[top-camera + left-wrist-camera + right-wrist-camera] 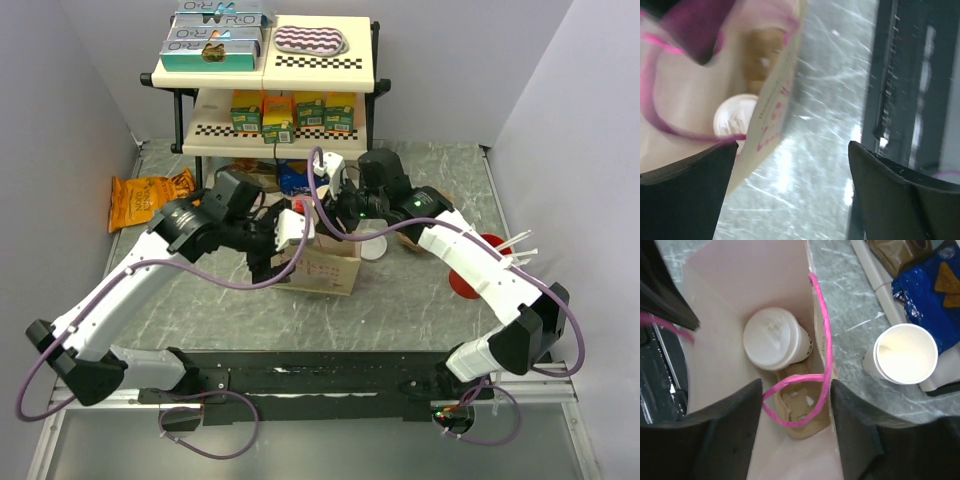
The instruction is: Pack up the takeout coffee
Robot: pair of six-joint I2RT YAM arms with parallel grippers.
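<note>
The takeout coffee [772, 339] stood upright, lid up, inside the paper bag [730, 285], near the wall carrying the pink handle [826, 340]. The right gripper [796, 415] hung nearer, above it, parted and empty. The left gripper [790, 170] gaped wide across the bag's rim. Straight up looked free.

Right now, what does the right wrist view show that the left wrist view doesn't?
Only the right wrist view shows the lidless cup and blue chip packet outside the bag. Only the left shows the red print on the bag's outer side. Both show the lidded coffee inside the bag, and a pink handle.
</note>
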